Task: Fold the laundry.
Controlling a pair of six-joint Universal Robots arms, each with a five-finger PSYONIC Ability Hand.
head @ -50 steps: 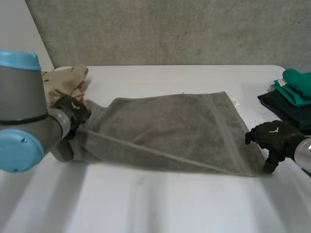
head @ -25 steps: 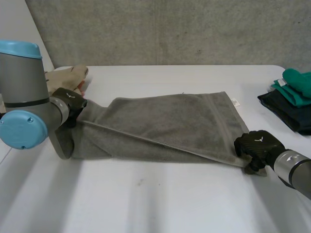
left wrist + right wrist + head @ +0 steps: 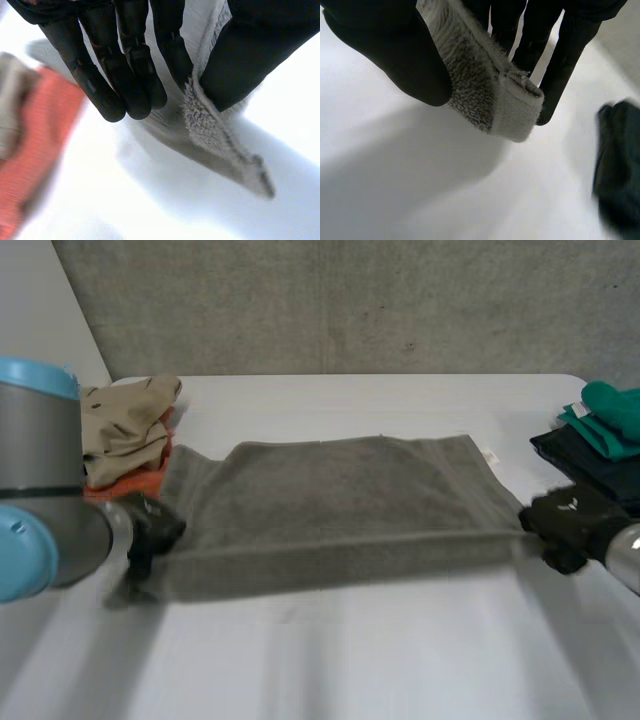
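Observation:
A grey towel [image 3: 330,505] is stretched across the middle of the white table [image 3: 350,660], its near edge lifted taut between my two hands. My left hand [image 3: 150,530] pinches the towel's near left corner [image 3: 210,125] between thumb and fingers [image 3: 130,80]. My right hand [image 3: 562,522] pinches the near right corner [image 3: 495,95] between thumb and fingers [image 3: 565,65]. The far edge of the towel lies flat on the table.
A beige garment [image 3: 125,425] on an orange cloth [image 3: 130,483] lies at the back left, the orange cloth [image 3: 30,150] close beside my left hand. Folded teal [image 3: 610,415] and dark clothes [image 3: 590,465] are stacked at the right edge, the dark cloth [image 3: 617,160] near my right hand.
My right hand has closed on the near right corner and lifted it. My left hand moved toward me with its corner, pulling the near edge straight and taut.

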